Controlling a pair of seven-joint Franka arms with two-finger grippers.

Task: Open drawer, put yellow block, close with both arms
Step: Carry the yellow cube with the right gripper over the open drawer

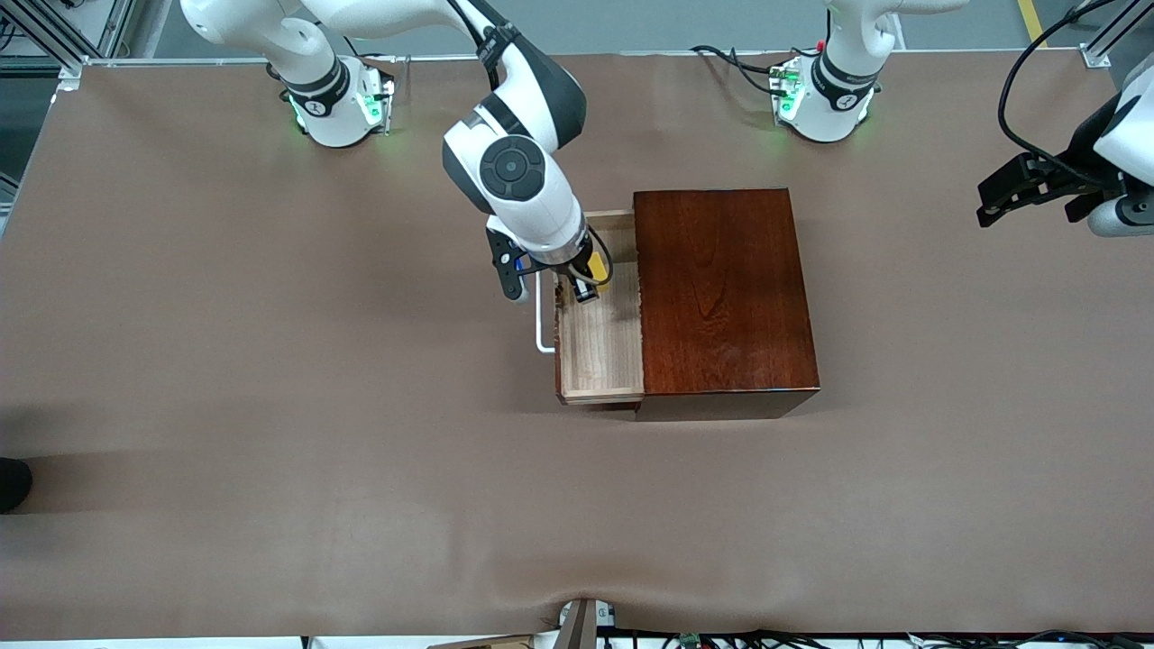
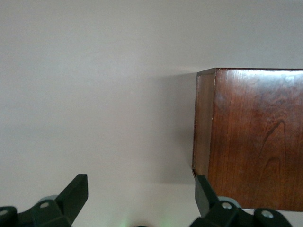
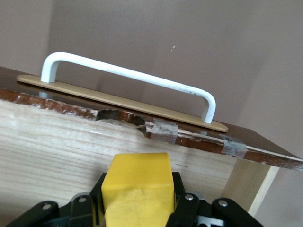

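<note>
Drawer [image 1: 602, 347] pulled out of the dark wooden box [image 1: 724, 293] toward the right arm's end | right gripper [image 1: 584, 281] clamps yellow block [image 1: 596, 267] over the open tray, I see | left gripper [image 1: 1010, 194] spread, empty, waiting over the table beside the box.

I'm working a robotics lab bench: two white arms [image 1: 518, 171] bolted on green-lit bases [image 1: 347, 108] along a table [image 1: 270, 361] wrapped in plain brown covering, aluminium framing [image 1: 54, 36] at the corners, loose black cables [image 1: 739, 63] trailing off the edges. The floor past the edge looks like grey industrial flooring, I think.
</note>
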